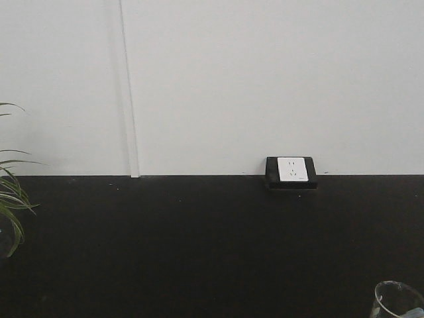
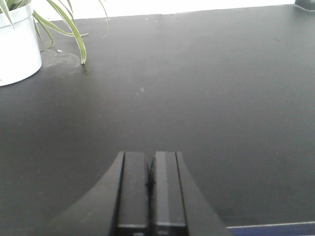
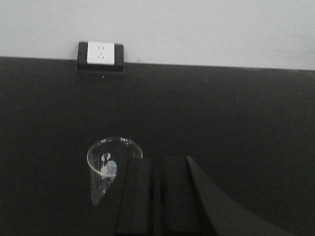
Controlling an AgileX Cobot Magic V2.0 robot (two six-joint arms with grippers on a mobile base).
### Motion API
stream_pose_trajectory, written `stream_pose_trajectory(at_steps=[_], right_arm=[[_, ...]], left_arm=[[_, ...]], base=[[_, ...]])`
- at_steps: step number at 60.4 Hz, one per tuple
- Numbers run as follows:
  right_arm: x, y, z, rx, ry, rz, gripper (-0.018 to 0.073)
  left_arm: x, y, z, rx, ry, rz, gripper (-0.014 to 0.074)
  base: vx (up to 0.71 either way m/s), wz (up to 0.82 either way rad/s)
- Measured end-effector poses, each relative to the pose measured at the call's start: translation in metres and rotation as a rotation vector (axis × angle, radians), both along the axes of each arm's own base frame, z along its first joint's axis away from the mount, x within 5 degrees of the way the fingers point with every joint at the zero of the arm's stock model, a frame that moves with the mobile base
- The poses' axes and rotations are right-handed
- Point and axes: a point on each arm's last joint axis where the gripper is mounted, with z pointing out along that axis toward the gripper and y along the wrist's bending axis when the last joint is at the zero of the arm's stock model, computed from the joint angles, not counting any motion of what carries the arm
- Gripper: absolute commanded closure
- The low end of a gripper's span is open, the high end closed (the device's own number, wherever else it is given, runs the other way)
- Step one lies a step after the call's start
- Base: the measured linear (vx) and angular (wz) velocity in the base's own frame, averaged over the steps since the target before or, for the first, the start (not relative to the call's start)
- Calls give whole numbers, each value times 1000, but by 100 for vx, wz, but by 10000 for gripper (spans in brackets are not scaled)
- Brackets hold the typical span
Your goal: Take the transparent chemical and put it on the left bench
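Observation:
The transparent chemical, a clear glass beaker (image 3: pixel 109 164) with white printed marks, stands upright on a black benchtop (image 3: pixel 221 113). It is just left of my right gripper (image 3: pixel 157 162), and the left finger hides part of it. The right gripper's jaws are together and hold nothing. The beaker's rim also shows at the bottom right of the front view (image 1: pixel 397 301). My left gripper (image 2: pixel 150 155) is shut and empty above bare black benchtop. The left bench with the white bins is out of view.
This benchtop (image 1: pixel 199 245) runs along a white wall with a white wall socket (image 1: pixel 291 169), also seen in the right wrist view (image 3: pixel 100 53). A potted plant (image 1: pixel 10 199) stands at the far left, with its white pot (image 2: pixel 17 44) in the left wrist view.

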Motion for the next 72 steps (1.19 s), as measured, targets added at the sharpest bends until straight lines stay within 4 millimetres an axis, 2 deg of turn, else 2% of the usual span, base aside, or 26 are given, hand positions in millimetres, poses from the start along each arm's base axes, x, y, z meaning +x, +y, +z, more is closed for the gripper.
stream_pose_trajectory(at_steps=[8,16,20,27,33,41,47,63,72], right_arm=[[13,0,-8,4,75,2,247],[27,1,-15,9,134,11,129],[34,2,-17,10,137,24,68],[50,5,-21,6,119,68,13],[64,10,-35,-9,96,136,8],[79,16,-68,7,160,205,8],[89,18,-79,24,187,227,8],[112,18,-80,60,154,240,8],[118,6,-89,79,186,165,8]], left_arm=[[0,0,0,0,0,0,600],[0,0,0,0,0,0,600],[0,0,0,0,0,0,600],[0,0,0,0,0,0,600],[0,0,0,0,0,0,600],[0,0,0,0,0,0,600],[0,0,0,0,0,0,600],[0,0,0,0,0,0,600],[0,0,0,0,0,0,600]], base=[[0,0],[0,0],[0,0],[0,0],[0,0],[0,0],[0,0],[0,0],[0,0]])
